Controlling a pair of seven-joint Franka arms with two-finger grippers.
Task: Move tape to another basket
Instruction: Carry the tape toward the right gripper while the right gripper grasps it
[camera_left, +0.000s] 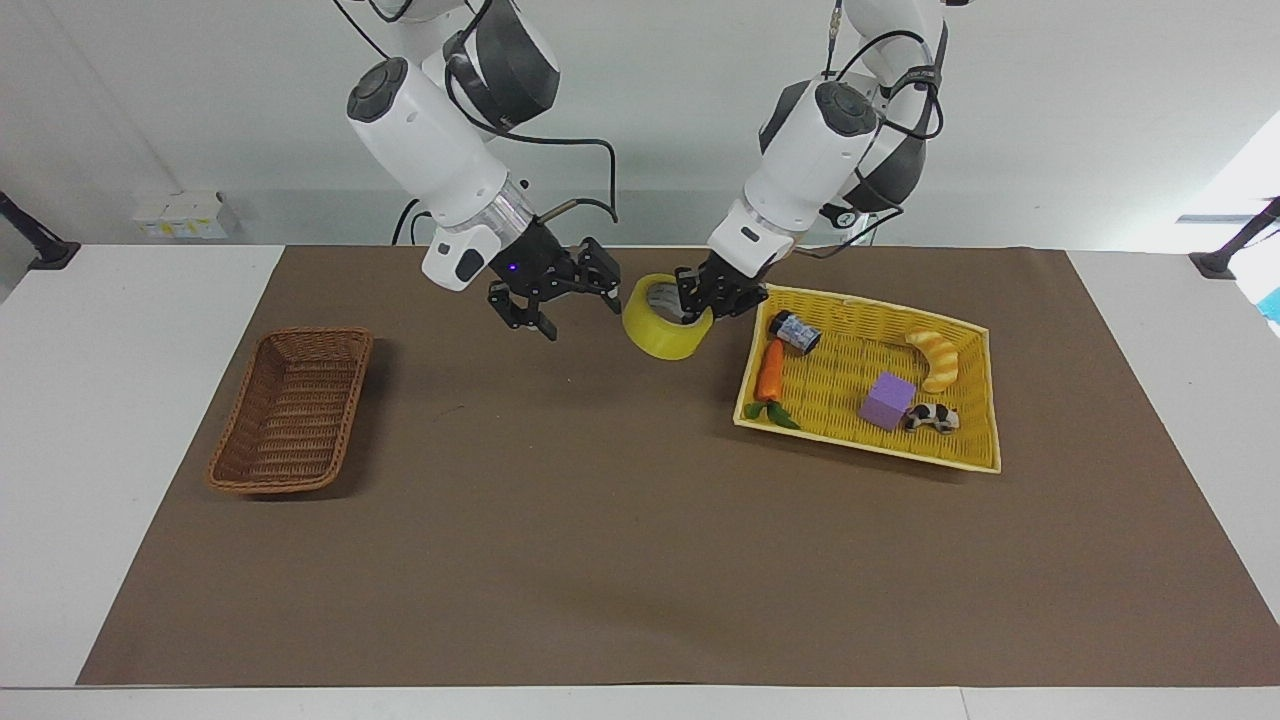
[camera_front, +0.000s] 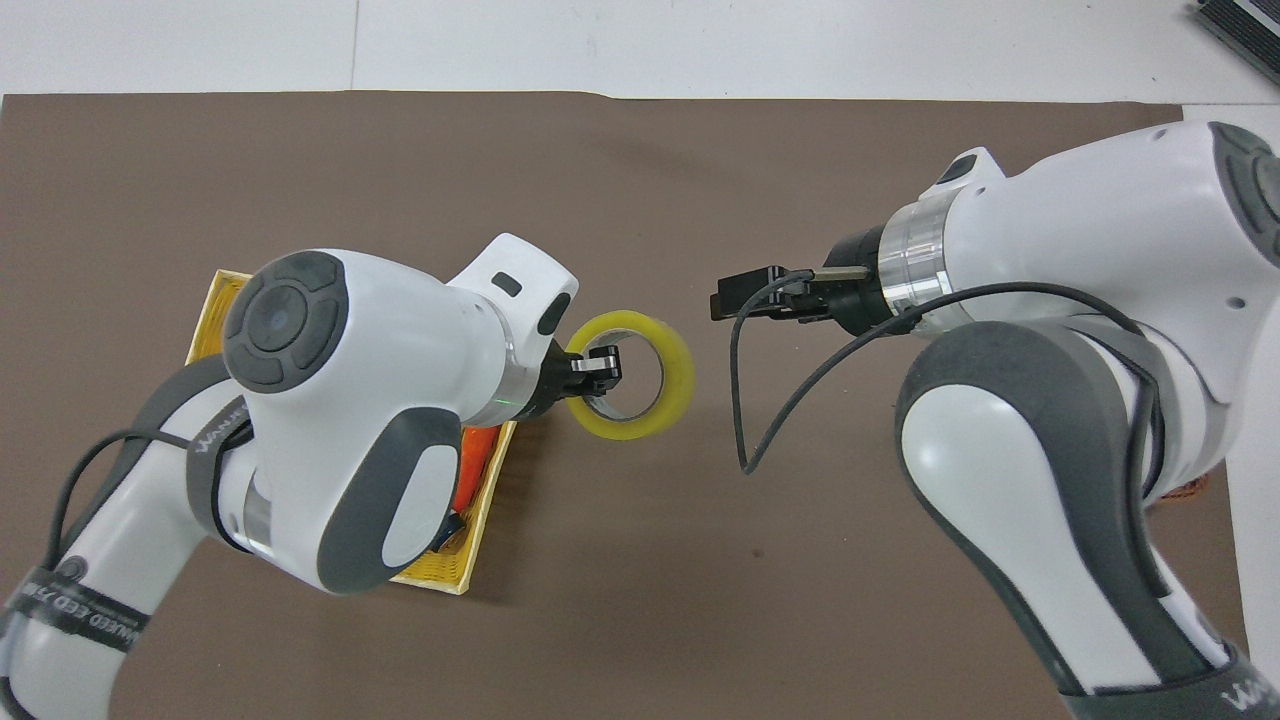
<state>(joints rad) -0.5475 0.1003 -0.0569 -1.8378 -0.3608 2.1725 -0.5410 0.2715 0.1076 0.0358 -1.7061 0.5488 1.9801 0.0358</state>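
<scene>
Left gripper (camera_left: 700, 298): pinching the tape (camera_left: 664, 318) by the wall of its ring, one finger inside the core, holding it up over bare worktop (camera_left: 600, 540) between the two baskets, just clear of the yellow tray's (camera_left: 870, 455) rim.

Right gripper (camera_left: 556, 295): fingers spread, empty, held in the air just beside the tape and facing it.

Step in hand, as I read it: a handover in mid-air. The tape is out of the tray but well apart from the brown basket (camera_left: 292, 412), which sits toward the right arm's end of the worktop.

Next move calls for: I bring the right gripper onto the free side of the ring and close it there before the left one lets go; then I carry the tape over the basket and lower it in. The ring is smooth and hangs tilted, so a shallow bite may slip.

Count:
- tape: one
- brown basket: one, nothing in it
- yellow tray: one, holding one carrot (camera_left: 770, 370), one small can (camera_left: 796, 331), one purple cube (camera_left: 887, 400), one croissant (camera_left: 938, 359), one small spotted figure (camera_left: 932, 417)
- grippers: two
</scene>
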